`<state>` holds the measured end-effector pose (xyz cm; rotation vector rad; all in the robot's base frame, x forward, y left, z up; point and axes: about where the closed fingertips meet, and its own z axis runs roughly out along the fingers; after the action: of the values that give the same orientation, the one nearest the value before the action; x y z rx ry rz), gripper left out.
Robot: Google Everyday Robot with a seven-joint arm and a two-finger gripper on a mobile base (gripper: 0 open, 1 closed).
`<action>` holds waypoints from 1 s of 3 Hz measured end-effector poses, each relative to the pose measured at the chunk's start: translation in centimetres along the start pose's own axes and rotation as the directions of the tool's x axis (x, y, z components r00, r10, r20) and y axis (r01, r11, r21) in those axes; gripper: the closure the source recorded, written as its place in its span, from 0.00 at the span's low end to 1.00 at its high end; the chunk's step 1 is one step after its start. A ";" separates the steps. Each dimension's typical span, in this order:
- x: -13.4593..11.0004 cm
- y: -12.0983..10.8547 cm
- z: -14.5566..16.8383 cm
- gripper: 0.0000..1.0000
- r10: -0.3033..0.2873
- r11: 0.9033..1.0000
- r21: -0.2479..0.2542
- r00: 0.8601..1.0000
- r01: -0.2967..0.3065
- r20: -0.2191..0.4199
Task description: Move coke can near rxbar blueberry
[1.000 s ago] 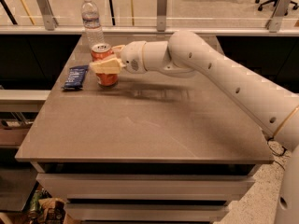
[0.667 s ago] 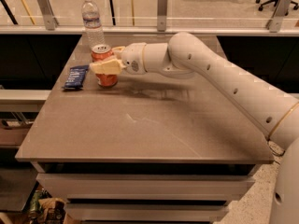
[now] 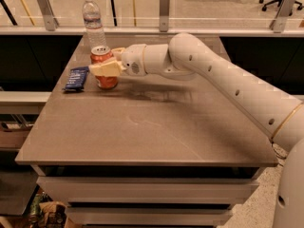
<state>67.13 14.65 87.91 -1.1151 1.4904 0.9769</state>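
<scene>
Letting go of the coke can [image 3: 107, 82] at mid-height: the gripper [image 3: 102, 61] sits over the far-left part of the table [image 3: 142, 127]. One finger [image 3: 105, 69] lies across the can's front and the other is behind it. As far as you can read it, the gripper is opening around the can.

Position: can upright, base apparently on the tabletop, just right of the rxbar blueberry [image 3: 76, 78]. The bar lies flat, a narrow gap between them, not touching. A water bottle [image 3: 93, 25] stands behind, near the back edge.

Handling (judgement): thin metal wall, smooth and slippery, dents under a hard squeeze. Weight cannot be told. Hold it across the middle of the body, below the rim, with moderate force.

Placement looks near enough. As you let go, open wide and back off to the right, so neither finger tips the can onto the bar.
</scene>
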 end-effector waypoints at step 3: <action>-0.1 0.3 0.5 0.00 -0.001 1.000 -0.009 1.000 0.001 0.000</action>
<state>66.92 15.18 87.89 -1.1218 1.4869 0.9841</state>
